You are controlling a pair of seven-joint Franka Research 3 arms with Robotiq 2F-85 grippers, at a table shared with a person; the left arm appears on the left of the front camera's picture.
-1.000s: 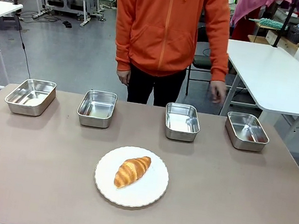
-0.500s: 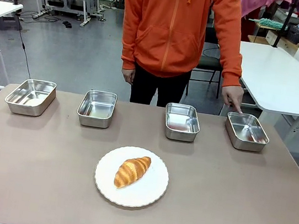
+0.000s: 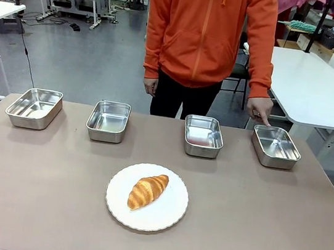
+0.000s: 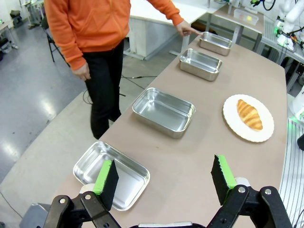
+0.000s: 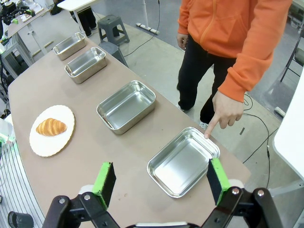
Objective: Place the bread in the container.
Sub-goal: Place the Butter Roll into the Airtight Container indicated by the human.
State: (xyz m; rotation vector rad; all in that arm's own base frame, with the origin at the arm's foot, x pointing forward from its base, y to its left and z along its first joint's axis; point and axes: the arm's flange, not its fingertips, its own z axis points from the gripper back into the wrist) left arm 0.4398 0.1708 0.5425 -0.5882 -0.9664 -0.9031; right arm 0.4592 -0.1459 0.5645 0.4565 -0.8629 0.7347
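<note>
Bread (image 3: 148, 191) lies untouched; person's hand (image 3: 260, 107) points at rightmost container (image 3: 276, 146).

No legible writing, no brand or number (steel trays (image 3: 104, 135), white plate (image 3: 170, 215) unmarked)

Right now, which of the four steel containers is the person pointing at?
The rightmost container in the row, on the robot's right side: the person's hand points an index finger at its far rim.

Front cam across table (image 3: 263, 238) twd person (image 3: 207, 37); wrist cams high, opposite ends; plate (image 3: 170, 215) common.
</note>
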